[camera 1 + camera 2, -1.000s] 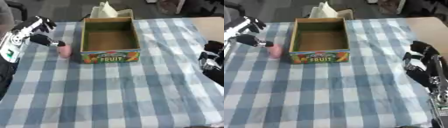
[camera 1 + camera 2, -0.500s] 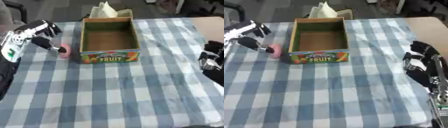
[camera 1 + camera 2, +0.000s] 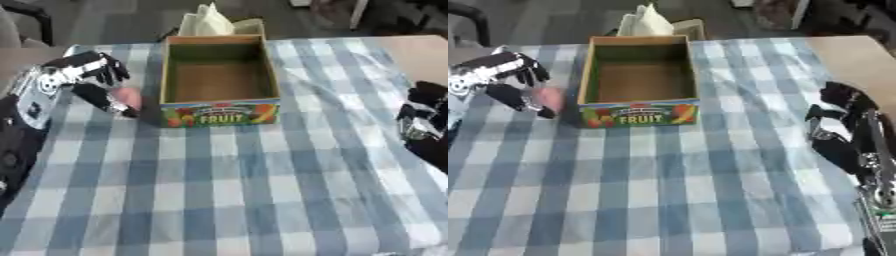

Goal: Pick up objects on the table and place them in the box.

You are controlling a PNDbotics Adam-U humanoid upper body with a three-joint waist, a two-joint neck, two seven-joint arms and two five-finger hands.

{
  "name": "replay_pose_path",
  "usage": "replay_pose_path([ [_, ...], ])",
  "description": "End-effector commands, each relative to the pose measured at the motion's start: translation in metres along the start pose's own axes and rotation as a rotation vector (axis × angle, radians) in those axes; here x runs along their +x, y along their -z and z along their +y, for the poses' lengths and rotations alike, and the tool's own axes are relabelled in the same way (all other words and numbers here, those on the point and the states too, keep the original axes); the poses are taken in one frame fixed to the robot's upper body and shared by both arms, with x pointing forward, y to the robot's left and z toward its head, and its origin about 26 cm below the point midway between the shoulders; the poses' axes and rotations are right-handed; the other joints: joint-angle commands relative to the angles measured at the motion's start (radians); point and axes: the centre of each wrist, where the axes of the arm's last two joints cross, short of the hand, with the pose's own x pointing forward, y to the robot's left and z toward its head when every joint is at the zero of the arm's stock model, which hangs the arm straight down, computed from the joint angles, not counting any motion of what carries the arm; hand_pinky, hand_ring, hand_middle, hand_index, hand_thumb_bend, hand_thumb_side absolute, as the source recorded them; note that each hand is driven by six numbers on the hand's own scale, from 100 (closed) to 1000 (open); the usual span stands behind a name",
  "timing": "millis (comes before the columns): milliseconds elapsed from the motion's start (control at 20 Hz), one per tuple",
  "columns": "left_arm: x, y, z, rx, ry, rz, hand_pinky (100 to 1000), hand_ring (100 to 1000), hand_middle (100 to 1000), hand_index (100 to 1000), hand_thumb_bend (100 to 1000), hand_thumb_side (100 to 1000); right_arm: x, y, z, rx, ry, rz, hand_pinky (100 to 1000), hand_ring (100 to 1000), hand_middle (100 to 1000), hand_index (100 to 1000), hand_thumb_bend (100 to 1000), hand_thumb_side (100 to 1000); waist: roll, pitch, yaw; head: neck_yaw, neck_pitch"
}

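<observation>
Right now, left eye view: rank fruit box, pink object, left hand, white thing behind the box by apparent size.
1. Fruit box, clearly largest.
2. Left hand.
3. White thing, partly hidden behind the box, so unsure against the hand.
4. Pink object, smallest, partly covered by the hand.

a home-like dining spot: checked tablecloth [image 3: 227, 180], chair [image 3: 31, 12].

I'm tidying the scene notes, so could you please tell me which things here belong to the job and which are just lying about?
Job:
- pink object, beside the box
- fruit box, nothing visible inside
- left hand, at the pink object

Lying about:
- white tissues behind the box
- right hand, idle
- checked tablecloth
</observation>
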Motion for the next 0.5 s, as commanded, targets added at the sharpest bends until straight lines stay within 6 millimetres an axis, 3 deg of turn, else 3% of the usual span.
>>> replay_pose_path([
  [50,0.0011,-0.0015,0.0113,0.027,0.037,0.009,683,626,645,750,859,476,0.0048,0.0046,-0.0030,0.001,-0.006,-0.023,737,820,735,823,100,100,-0.002,-0.013,0.000,0.000,-0.009],
  [300,-0.0004,0.0000,0.0042,0.045,0.048,0.032,674,609,626,732,772,390,0.0046,0.0044,-0.0031,0.000,-0.006,-0.023,737,820,735,823,100,100,-0.004,-0.011,0.000,0.000,-0.011],
  [350,-0.0006,0.0001,0.0036,0.050,0.052,0.036,666,590,606,716,699,317,0.0045,0.0044,-0.0032,-0.001,-0.006,-0.022,737,820,735,823,100,100,-0.004,-0.011,0.000,0.001,-0.012],
  [400,-0.0006,0.0003,0.0031,0.056,0.056,0.040,665,588,604,714,692,309,0.0046,0.0045,-0.0031,-0.001,-0.006,-0.023,737,820,735,823,100,100,-0.004,-0.011,0.000,0.001,-0.012],
  [500,-0.0007,0.0006,0.0020,0.067,0.062,0.048,652,559,574,682,608,196,0.0046,0.0044,-0.0029,0.000,-0.006,-0.023,737,821,735,823,100,100,-0.004,-0.011,0.000,0.001,-0.013],
])
